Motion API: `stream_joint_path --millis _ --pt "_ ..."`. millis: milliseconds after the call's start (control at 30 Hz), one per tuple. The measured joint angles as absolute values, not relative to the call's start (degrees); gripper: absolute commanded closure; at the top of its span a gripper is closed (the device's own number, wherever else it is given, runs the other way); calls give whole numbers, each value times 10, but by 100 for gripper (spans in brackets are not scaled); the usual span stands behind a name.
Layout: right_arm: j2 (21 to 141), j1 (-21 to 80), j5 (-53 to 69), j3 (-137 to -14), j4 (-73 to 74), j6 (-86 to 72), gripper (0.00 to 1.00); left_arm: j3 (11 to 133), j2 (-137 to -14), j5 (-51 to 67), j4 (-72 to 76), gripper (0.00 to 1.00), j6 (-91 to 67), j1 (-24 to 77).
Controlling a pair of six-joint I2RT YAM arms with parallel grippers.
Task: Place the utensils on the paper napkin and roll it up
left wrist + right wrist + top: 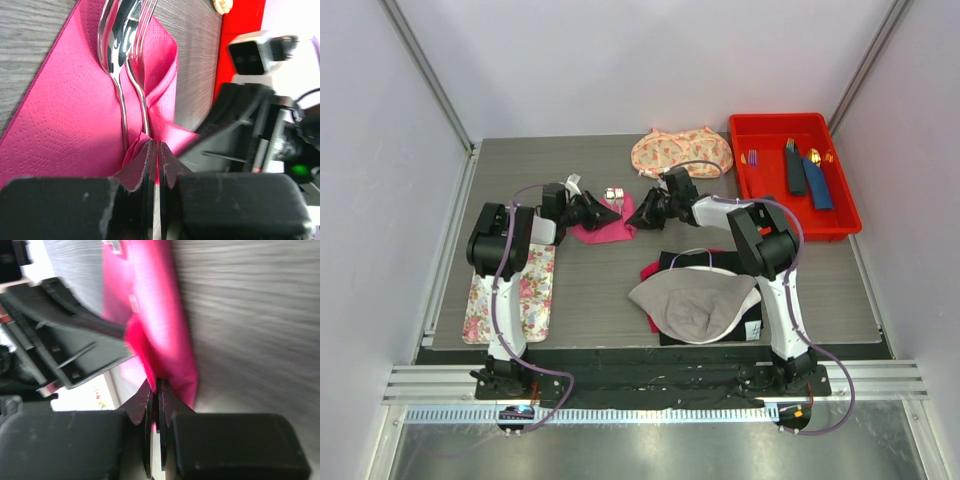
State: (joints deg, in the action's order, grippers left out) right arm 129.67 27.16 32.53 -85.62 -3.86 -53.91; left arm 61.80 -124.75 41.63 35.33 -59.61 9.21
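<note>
Two small shiny silver utensils (125, 60), a spoon and a fork, lie side by side on the napkin (65, 120). Their handles run straight toward the left gripper (156, 147). The napkin is thin bright pink paper with a dotted emboss. It's flat on its left part in the left wrist view, and folded up beside the fork.

From the top camera the napkin (603, 230) sits on the table (820, 280), well left of the red tray (772, 205), about level with the tray's near end. The utensils (614, 193) poke out past its far edge.

Now the fingers. The left gripper (610, 212) reaches in from the side away from the tray. Its fingers are pressed together on a bunched-up bit of pink paper right where the handles end. I can't tell if the handle tips are in the pinch too, since the paper hides them.

The right gripper (633, 215) comes in from the tray side, and the two grippers sit just beside each other. In its own view the right gripper (156, 385) is clamped tight on a corner of the napkin (150, 300). The paper rises from the pinch and is blurry up close.
</note>
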Motion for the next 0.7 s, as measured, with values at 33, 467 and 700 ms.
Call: stream_joint_path --millis 33,467,700 --pt "1301 272 324 -856 -37 -539 92 618 -1246 416 352 91 -596 92" --pt "1312 270 320 -864 -18 -539 93 574 -1178 426 349 89 -624 84" --pt "1312 270 318 -866 -14 -539 93 529 -1120 436 310 92 -589 71"
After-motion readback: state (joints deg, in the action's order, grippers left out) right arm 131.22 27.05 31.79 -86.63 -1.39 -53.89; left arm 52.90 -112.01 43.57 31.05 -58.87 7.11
